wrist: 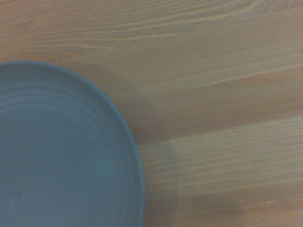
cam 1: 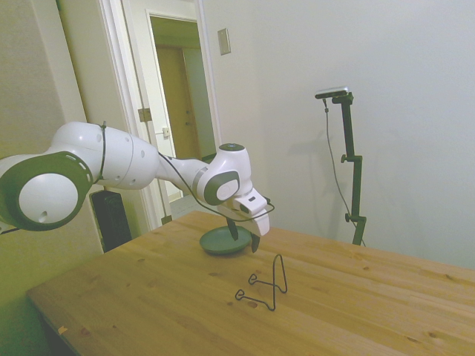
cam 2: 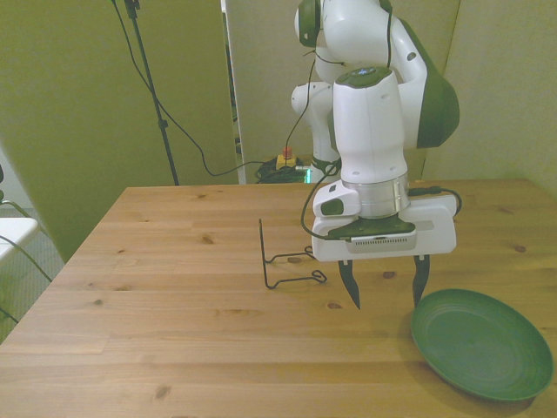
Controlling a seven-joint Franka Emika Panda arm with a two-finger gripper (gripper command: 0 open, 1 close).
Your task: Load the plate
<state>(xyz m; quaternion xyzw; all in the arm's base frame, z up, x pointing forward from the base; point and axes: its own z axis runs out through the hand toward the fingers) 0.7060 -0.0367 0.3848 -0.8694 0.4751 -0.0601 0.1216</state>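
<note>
Plate (cam 2: 483, 344) flat on table (cam 2: 174, 305), round, no long axis; jaws spread above rim.

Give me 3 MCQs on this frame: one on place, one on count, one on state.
1. In the front view, the plate lies on which side of the wire stand?
A. the left
B. the right
C. behind it
2. How many plates are on the table?
A. one
B. two
C. three
3. The gripper is:
A. shut on the plate
B. shut on the stand
C. open, holding nothing

B: the plate sits at the front view's right, near the table's near edge.
A: only one plate shows.
C: the fingers are spread above the wood, nothing between them.
</note>
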